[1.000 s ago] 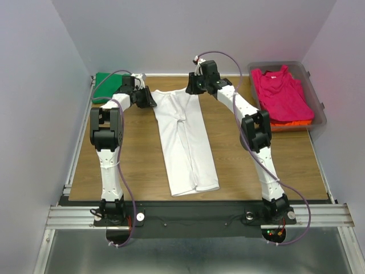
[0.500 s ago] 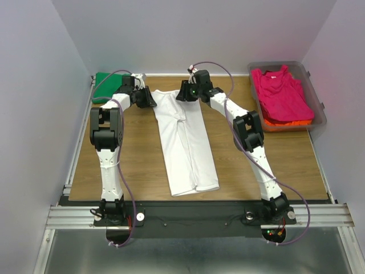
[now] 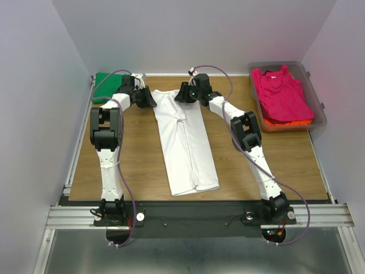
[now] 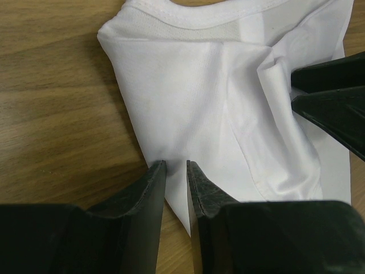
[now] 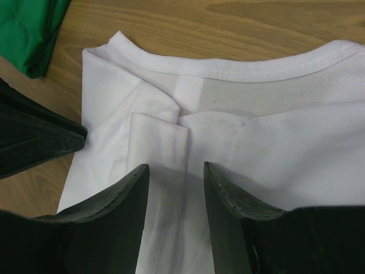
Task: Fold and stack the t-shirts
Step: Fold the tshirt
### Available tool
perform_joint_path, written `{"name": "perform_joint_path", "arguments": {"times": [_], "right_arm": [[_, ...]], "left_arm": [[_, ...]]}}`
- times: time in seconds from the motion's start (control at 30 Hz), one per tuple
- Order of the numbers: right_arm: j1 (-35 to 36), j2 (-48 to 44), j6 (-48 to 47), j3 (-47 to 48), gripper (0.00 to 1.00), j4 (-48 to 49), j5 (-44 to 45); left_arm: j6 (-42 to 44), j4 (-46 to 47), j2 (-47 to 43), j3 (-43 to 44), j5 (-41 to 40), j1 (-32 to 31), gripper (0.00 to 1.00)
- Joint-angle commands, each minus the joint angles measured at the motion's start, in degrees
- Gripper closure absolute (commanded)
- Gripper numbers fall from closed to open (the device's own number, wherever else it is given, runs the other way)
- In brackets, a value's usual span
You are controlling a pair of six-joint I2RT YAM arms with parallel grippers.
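Observation:
The white t-shirt [image 3: 188, 142] lies folded into a long strip down the middle of the table, collar at the far end; it also shows in the left wrist view [image 4: 217, 97] and the right wrist view [image 5: 274, 137]. My left gripper [image 3: 149, 100] [image 4: 175, 165] sits at the shirt's far left edge, jaws a narrow gap apart, the flat cloth edge between them. My right gripper [image 3: 181, 94] [image 5: 175, 168] is open, low over the folded sleeve just below the collar. The green t-shirt [image 3: 108, 85] [image 5: 34, 28] lies folded at the far left. The magenta-pink t-shirt [image 3: 282, 94] lies over the orange t-shirt [image 3: 293, 123].
A clear plastic tub [image 3: 319, 111] at the far right holds the magenta-pink and orange shirts. The two grippers are close together, each one's fingers showing in the other's wrist view. Grey walls enclose the table on three sides.
My right gripper has moved left from the shirt's far right edge to over the shirt near the collar. The left arm and the shirt have not moved.

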Motion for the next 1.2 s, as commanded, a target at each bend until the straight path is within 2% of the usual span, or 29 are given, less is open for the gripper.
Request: {"name": "perform_joint_path", "arguments": {"times": [0.0, 0.23, 0.4, 0.73, 0.87, 0.9, 1.0, 1.07, 1.17], "right_arm": [[0.1, 1.0, 1.3, 2.6, 0.51, 4.3, -1.1], [0.2, 1.3, 1.9, 3.0, 0.52, 5.5, -1.7], [0.3, 1.7, 2.1, 3.3, 0.59, 5.8, -2.0], [0.5, 3.0, 2.2, 4.7, 0.6, 7.6, -2.2], [0.5, 2.8, 1.9, 4.8, 0.73, 7.8, -2.3], [0.5, 2.6, 1.9, 4.8, 0.84, 7.8, -2.4], [0.5, 1.2, 1.3, 3.7, 0.96, 7.8, -2.3], [0.5, 0.3, 1.0, 3.1, 0.99, 7.8, -1.9], [0.5, -1.8, 0.0, 1.6, 0.99, 8.0, -1.2]], "left_arm": [[1.2, -2.0, 0.9, 1.6, -0.1, 0.0, 0.66], [0.9, -2.0, 1.2, 2.0, 0.0, 0.0, 0.66], [0.9, -2.1, 1.5, 2.4, -0.2, 0.0, 0.66], [1.2, -2.6, 2.1, 3.5, -0.5, 0.0, 0.66], [1.3, -2.8, 2.3, 3.7, -0.7, 0.1, 0.66], [1.4, -2.7, 2.3, 3.9, -0.7, 0.0, 0.66], [1.5, -3.0, 2.4, 4.1, -0.9, 0.1, 0.66], [1.5, -3.2, 2.4, 4.1, -1.0, 0.1, 0.66], [1.6, -3.3, 2.5, 4.4, -1.3, 0.1, 0.66]]}}
